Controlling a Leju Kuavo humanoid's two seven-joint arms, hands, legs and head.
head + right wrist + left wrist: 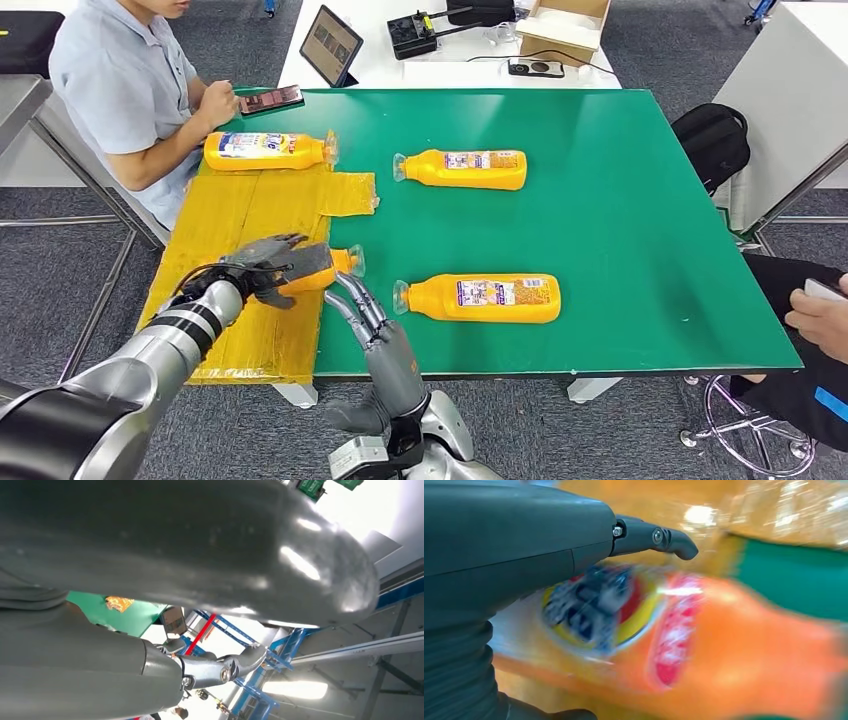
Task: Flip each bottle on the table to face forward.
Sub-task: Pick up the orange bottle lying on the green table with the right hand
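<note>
An orange plastic bottle with a clear cap point(335, 268) lies on its side at the seam where the yellow taped cardboard sheet point(250, 215) meets the green table top point(620, 200), near the table's front-left part. The left hand point(270, 265) is wrapped over its body, fingers closed on it, so most of the bottle is hidden in the head view. The left wrist view shows its label point(599, 605) blurred: blue, red and yellow shapes, no writing legible.

Three more orange bottles lie flat and well apart: one near the front edge point(480, 297), one mid-table point(465, 168), one at the far end of the cardboard point(268, 150). Each has a white-and-blue label, the print too small to read. Wide bare green lies to the right of them.

The right hand point(375, 325) stands at the table's front edge, fingers straight and slightly spread, holding nothing, just beside the held bottle's cap.

A seated person in a light blue shirt point(125, 90) leans on the far-left corner.
</note>
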